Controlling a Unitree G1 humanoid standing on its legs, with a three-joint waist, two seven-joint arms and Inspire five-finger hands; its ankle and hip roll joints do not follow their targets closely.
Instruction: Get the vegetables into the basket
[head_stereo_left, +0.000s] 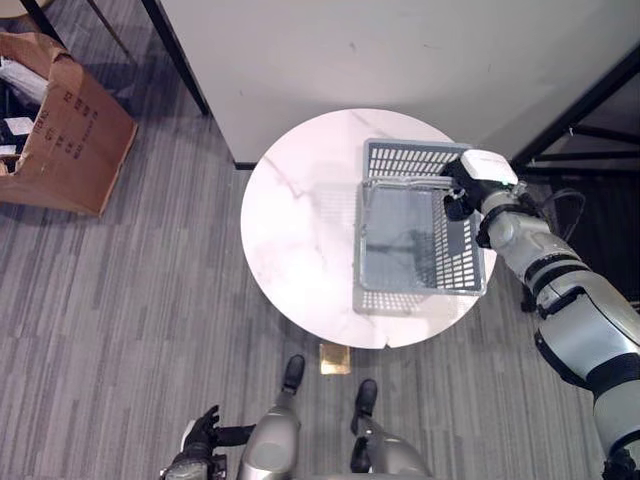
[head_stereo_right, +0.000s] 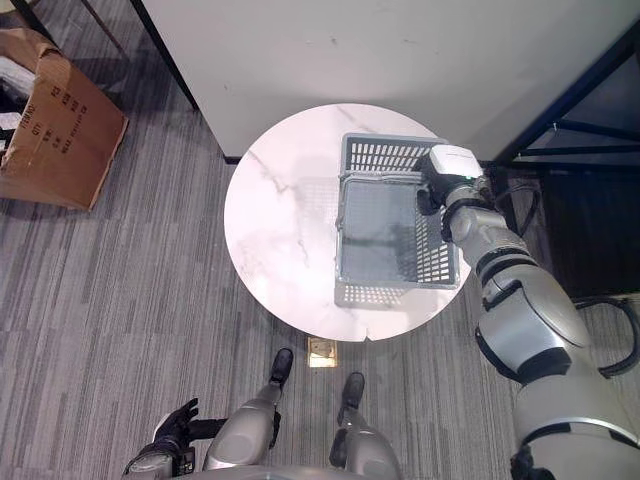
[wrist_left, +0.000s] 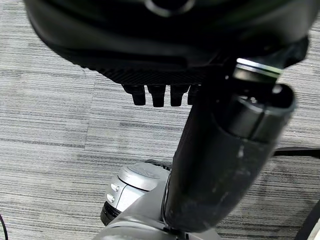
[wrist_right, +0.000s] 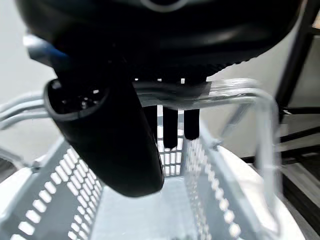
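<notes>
A grey plastic basket (head_stereo_left: 415, 300) with slotted walls stands on the right half of a round white marble table (head_stereo_left: 290, 230). The basket holds nothing, and I see no vegetables on the table. My right hand (head_stereo_left: 464, 190) is at the basket's far right corner. In the right wrist view the thumb (wrist_right: 115, 145) and fingers (wrist_right: 170, 125) are still open, closing round the basket's metal handle (wrist_right: 235, 92). My left hand (head_stereo_left: 200, 432) hangs low by my side over the carpet, its fingers relaxed and holding nothing.
An open cardboard box (head_stereo_left: 70, 130) sits on the carpet at the far left. A white panel (head_stereo_left: 400, 50) stands right behind the table. Black frame legs (head_stereo_left: 590, 100) run at the right. A small brass floor plate (head_stereo_left: 335, 358) lies by the table's near edge.
</notes>
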